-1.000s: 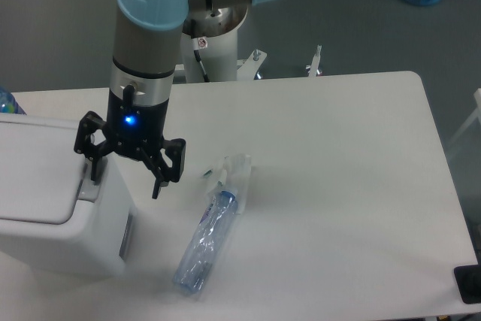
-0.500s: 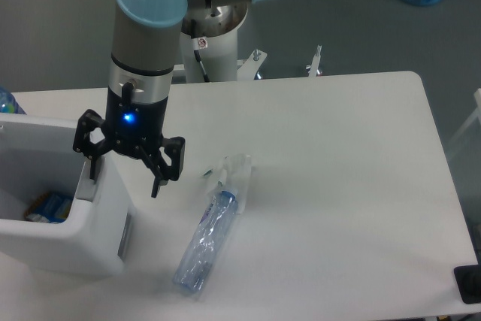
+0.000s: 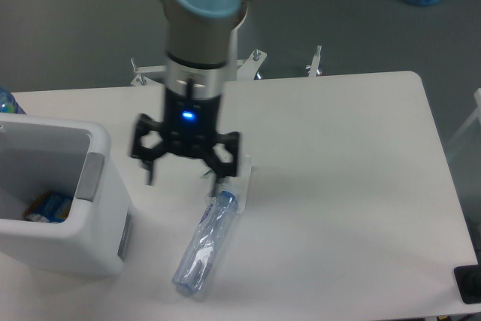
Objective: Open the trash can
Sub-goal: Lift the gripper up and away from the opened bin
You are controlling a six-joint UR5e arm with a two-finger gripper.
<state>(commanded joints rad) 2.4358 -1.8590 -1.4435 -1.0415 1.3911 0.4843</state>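
The white boxy trash can (image 3: 83, 249) stands at the left edge of the table with its top open. Its lid is not visible. A blue and yellow item (image 3: 46, 207) lies inside at the bottom. The grey rectangular tab (image 3: 91, 177) sits on its right rim. My gripper (image 3: 185, 179) is open and empty. It hangs above the table to the right of the can, apart from it, its right finger over the top end of the clear crushed bottle (image 3: 207, 240).
The clear crushed plastic bottle lies diagonally on the white table (image 3: 338, 186) just right of the can. A black object (image 3: 469, 285) sits at the table's front right corner. The arm's base (image 3: 218, 58) stands behind the table's far edge.
The trash can's lid was shut a second ago and the can now stands open. My gripper has moved right, away from the can's rim, to above the bottle.
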